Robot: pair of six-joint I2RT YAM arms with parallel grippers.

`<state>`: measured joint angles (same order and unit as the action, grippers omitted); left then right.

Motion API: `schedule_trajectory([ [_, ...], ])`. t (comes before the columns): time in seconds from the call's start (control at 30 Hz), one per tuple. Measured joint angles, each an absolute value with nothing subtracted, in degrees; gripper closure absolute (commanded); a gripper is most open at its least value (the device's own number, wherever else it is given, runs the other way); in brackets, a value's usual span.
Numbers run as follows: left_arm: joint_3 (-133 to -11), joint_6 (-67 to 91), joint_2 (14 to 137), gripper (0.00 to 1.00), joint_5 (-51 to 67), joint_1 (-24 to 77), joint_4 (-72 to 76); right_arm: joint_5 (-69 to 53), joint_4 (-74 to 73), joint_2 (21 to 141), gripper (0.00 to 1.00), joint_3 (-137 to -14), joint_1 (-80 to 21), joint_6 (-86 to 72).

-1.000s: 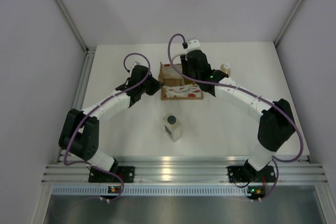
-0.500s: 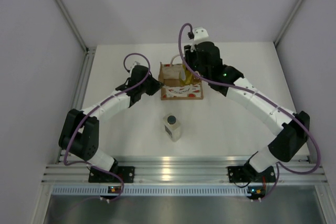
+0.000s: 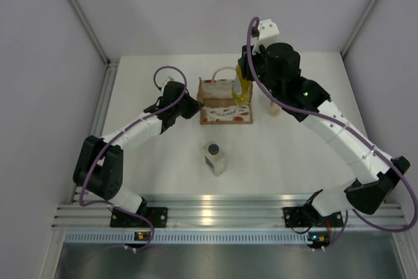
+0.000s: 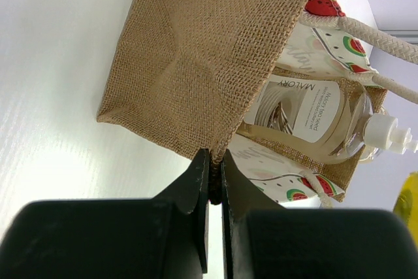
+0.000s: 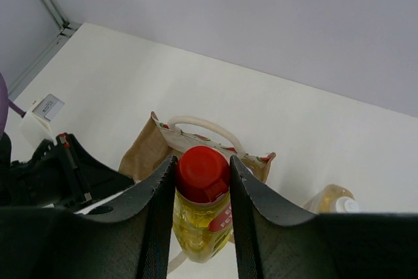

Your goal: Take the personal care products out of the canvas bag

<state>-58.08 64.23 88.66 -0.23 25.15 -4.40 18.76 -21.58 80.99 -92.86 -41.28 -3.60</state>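
Observation:
The canvas bag [image 3: 225, 104] stands at the table's middle back, and the left wrist view shows its burlap side [image 4: 196, 50]. My left gripper [image 3: 194, 110] is shut on the bag's left edge [image 4: 215, 155]. One clear amber bottle with a white pump [image 4: 313, 122] lies inside the bag. My right gripper [image 3: 245, 78] is shut on the yellow-amber bottle [image 3: 243, 91] at its red cap [image 5: 202, 173] and holds it above the bag's right end. A squarish pale bottle with a dark grey cap [image 3: 214, 158] stands in front of the bag. An amber bottle with a white cap [image 5: 330, 199] stands to the bag's right.
Grey walls and metal rails enclose the table [image 3: 150, 161] on the left, back and right. The bag's whitish handle [image 5: 202, 125] loops up just behind the lifted bottle. The right arm's forearm [image 3: 339, 135] spans the table's right half.
My right gripper has risen out of the bag with the yellow red-capped bottle and shifted right. The left gripper and the bag have stayed put.

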Motion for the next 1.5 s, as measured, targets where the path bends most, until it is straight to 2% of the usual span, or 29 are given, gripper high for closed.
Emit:
schedule_trajectory([
  [0.33,-58.1,64.5,88.7,1.00,-0.3,25.1,-4.5,17.1,-25.3,72.7,1.00,-89.4,-41.8,-3.4],
  [0.6,-58.1,64.6,88.6,1.00,-0.2,25.1,-4.5,11.9,-23.4,61.4,1.00,-73.1,-42.0,-3.6],
  [0.87,-58.1,64.6,88.6,1.00,-0.2,25.1,-4.5,9.2,-15.9,56.6,1.00,-56.1,-45.2,-3.6],
  [1.17,-58.1,64.6,88.6,1.00,-0.2,25.1,-4.5,12.3,-7.1,55.5,1.00,-47.2,-55.6,-2.6],
  [1.5,-58.1,64.6,88.5,1.00,-0.3,25.1,-4.7,16.6,-1.5,57.3,1.00,-43.0,-56.4,-4.8],
])
